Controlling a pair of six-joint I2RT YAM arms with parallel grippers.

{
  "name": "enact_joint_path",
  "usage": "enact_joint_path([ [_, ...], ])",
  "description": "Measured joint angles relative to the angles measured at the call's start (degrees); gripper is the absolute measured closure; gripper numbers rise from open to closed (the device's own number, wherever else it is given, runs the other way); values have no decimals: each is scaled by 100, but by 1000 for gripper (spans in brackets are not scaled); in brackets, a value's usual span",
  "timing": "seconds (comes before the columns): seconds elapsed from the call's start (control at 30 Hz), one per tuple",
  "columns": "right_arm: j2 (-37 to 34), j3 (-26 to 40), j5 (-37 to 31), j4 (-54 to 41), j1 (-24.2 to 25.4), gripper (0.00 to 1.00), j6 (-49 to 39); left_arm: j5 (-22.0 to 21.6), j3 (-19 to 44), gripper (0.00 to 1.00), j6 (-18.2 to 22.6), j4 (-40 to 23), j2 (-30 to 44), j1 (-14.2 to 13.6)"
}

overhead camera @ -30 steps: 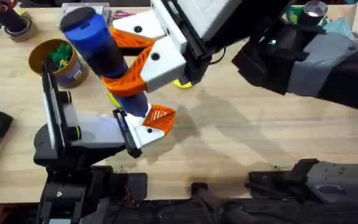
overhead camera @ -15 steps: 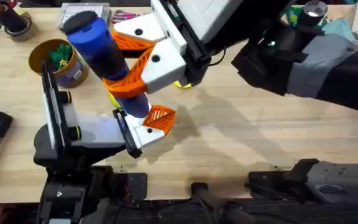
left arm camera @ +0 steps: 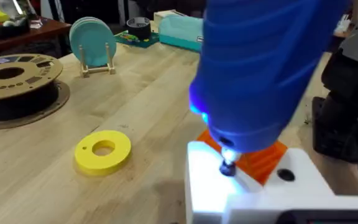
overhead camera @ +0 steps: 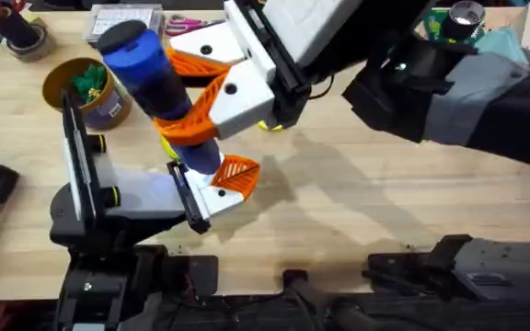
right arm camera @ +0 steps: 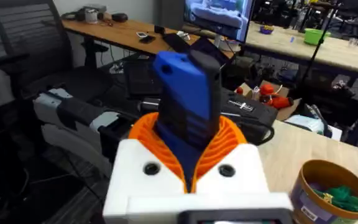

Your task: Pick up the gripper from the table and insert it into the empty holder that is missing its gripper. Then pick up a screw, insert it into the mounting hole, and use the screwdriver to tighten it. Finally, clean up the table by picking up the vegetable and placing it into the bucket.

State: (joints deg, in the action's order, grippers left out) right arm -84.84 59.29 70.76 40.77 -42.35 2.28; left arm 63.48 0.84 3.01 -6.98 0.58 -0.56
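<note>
Looking at this one, the whole thing hangs on how the bit lines up with the hole.

Step in hand: looks like the screw-tightening part, judging from the lit tip pressed down on the white block.

Screwdriver: the blue screwdriver (overhead camera: 155,78) is clamped in the right gripper (overhead camera: 201,97), orange pads closed around its body. Long axis runs steeply down, top leaning toward the far-left of the table (overhead camera: 357,202), bit end low near the left arm's tip.

Key relation: in the left wrist view the bit tip (left arm camera: 228,168) sits right on the top face of the white block (left arm camera: 253,193), just beside the orange wedge (left arm camera: 263,158). A dark hole (left arm camera: 284,175) sits a little apart from the tip. The screw itself I can't make out under the bit.

Left gripper: the left gripper (overhead camera: 219,188) points toward the middle of the table, right under the screwdriver; whether its jaws are open or closed, can't tell.

Nearer arm: the right arm, it already has the tool.

Risk: my guess is any tilt makes the bit skate off.

Bucket: the tan bucket (overhead camera: 81,92) stands at the far left, green stuff inside.

Other: a yellow ring (left arm camera: 102,150) lies flat on the table, well apart from the work.
</note>
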Motion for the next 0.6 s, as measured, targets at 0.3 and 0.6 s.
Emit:
enact_joint_path([
  [0.3, -10, 0, -2, 2, -2, 975, -17, 0, 0, 997, 0, 2, 0, 0],
  [0.6, -42, -18, -40, 40, 0, 975, -17, 0, 0, 997, -2, -3, 0, 0],
])
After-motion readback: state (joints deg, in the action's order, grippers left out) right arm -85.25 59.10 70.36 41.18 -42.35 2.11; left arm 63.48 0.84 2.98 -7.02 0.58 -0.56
